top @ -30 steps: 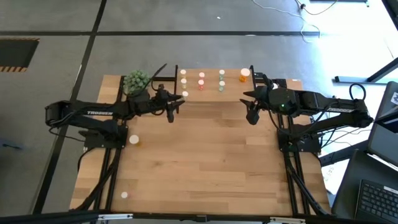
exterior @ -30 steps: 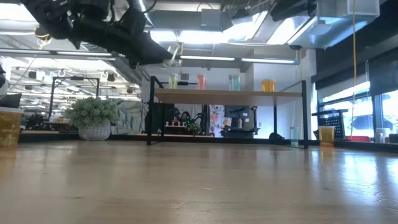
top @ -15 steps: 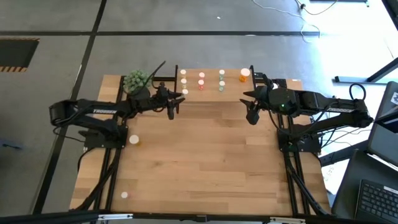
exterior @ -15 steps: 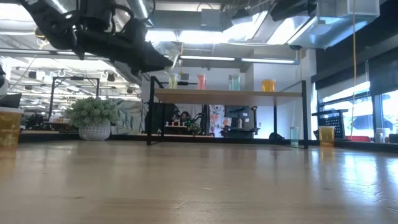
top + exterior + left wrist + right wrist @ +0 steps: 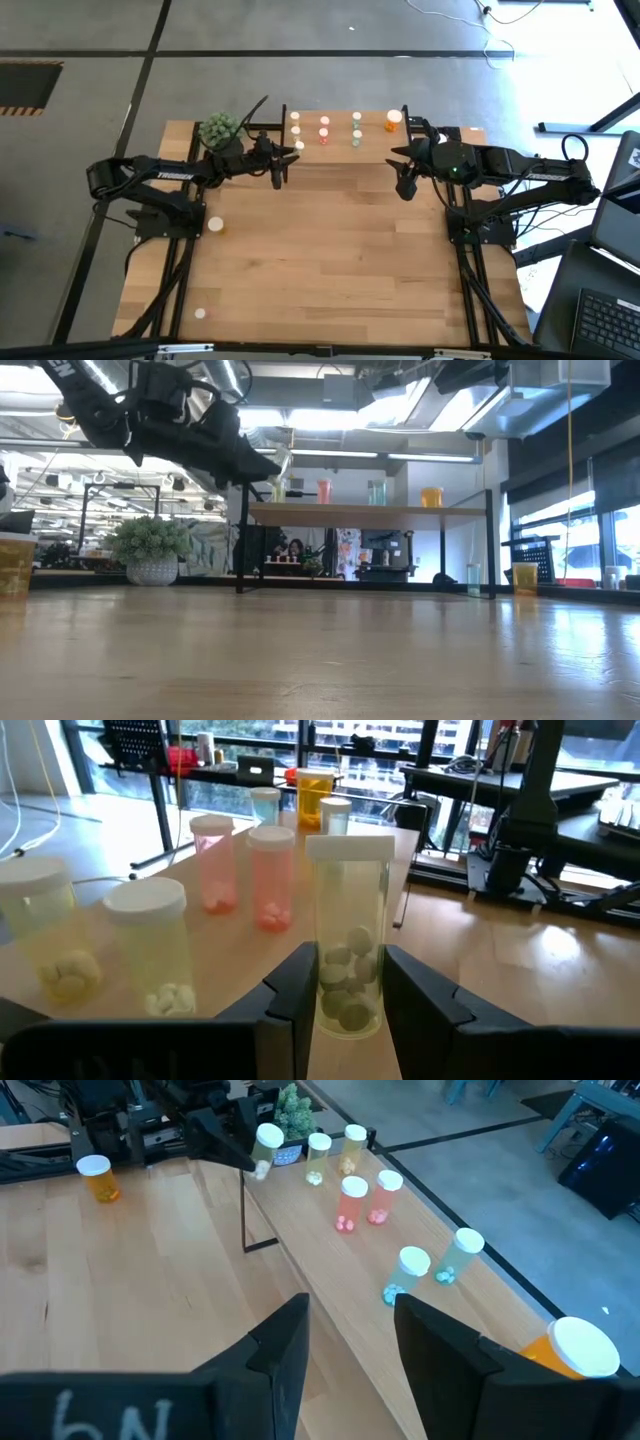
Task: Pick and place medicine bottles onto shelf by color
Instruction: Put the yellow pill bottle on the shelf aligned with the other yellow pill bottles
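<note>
Shelf-edge: left pincer [image 5: 348,995] grips yellowish bottle [image 5: 349,935].

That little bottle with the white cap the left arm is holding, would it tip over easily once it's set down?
Probably fairly easily: the yellowish bottle is tall and narrow, gripped low by the left end effector. It looks light, since only a few pills sit at its bottom. Those pills keep the weight low, which may steady it somewhat on the shelf.

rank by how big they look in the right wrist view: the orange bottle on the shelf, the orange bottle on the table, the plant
1. Orange bottle on the shelf, largest, though nearest the camera.
2. Orange bottle on the table.
3. Plant, about the same; farthest off, so true sizes stay unsure.
</note>
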Available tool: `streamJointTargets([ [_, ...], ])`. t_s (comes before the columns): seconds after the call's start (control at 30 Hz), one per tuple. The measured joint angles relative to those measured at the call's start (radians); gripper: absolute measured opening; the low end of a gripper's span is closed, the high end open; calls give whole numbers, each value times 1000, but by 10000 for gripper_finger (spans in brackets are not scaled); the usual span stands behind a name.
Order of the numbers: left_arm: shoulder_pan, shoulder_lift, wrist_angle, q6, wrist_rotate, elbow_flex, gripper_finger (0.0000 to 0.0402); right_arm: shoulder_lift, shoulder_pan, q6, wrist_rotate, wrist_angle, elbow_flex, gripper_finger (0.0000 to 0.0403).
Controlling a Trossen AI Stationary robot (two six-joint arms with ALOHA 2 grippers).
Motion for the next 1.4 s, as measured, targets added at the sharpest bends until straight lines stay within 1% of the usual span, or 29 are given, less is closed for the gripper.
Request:
streamJointTargets([
  [0.33, 10, 21, 50, -7, 5, -1, 94, 0, 0, 0, 0, 0, 0, 152],
  [0.63, -32, 15, 73, -1, -21, -1, 94, 0, 0, -1, 0, 0, 0, 152],
  [0.8, -32, 15, 96, -2, -23, -1, 94, 0, 0, -1, 0, 0, 0, 152],
  [1.1, -33, 14, 110, -8, -18, -1, 94, 0, 0, -1, 0, 0, 0, 152],
  [1.23, -33, 14, 109, -8, 8, -1, 94, 0, 0, 0, 0, 0, 0, 152],
  [1.4, -33, 14, 108, -8, 10, -1, 94, 0, 0, 1, 0, 1, 0, 152],
])
